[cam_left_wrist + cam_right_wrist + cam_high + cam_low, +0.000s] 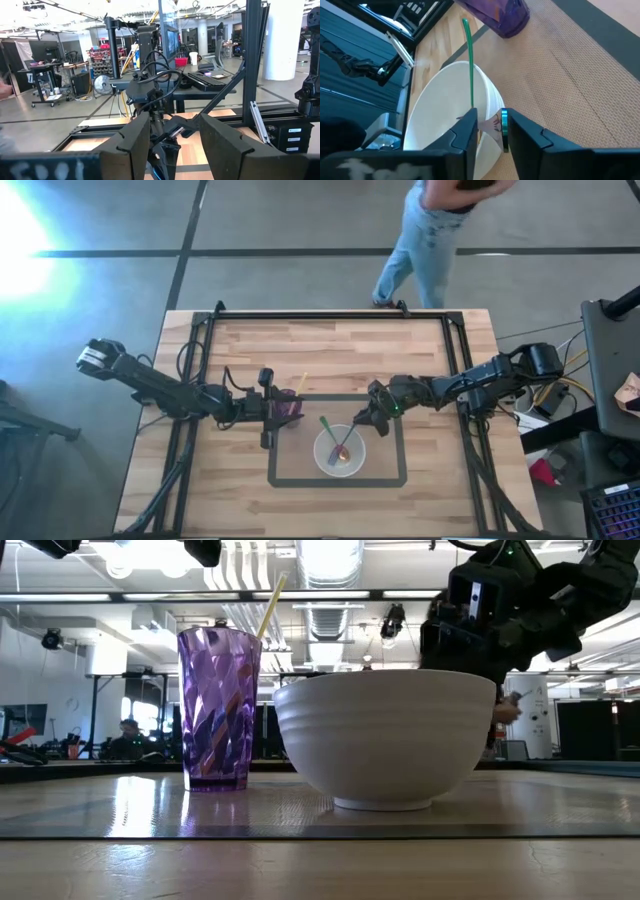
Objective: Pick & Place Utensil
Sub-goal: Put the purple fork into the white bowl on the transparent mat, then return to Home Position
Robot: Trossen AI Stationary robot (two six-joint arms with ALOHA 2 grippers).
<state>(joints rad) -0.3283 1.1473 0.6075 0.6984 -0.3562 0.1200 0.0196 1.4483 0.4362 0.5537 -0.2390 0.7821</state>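
Observation:
A white bowl (340, 452) sits inside a taped rectangle. A green utensil (328, 430) and a grey one (346, 446) lie in it, leaning on its rim. To its left stands a purple cup (288, 408) with a yellow utensil (299, 385) sticking out of it. My right gripper (370, 420) hovers open over the bowl's right rim (490, 100). Its fingers stand on either side of the grey utensil's upper end (492, 125), and the green handle (469, 60) runs away from them. My left gripper (268, 408) waits partly open just left of the cup.
A dark metal frame (330, 315) runs around the table's far and side edges. A person (425, 235) walks on the floor beyond the far edge. Bare wood lies near the table's front (330, 510) and left of the taped rectangle.

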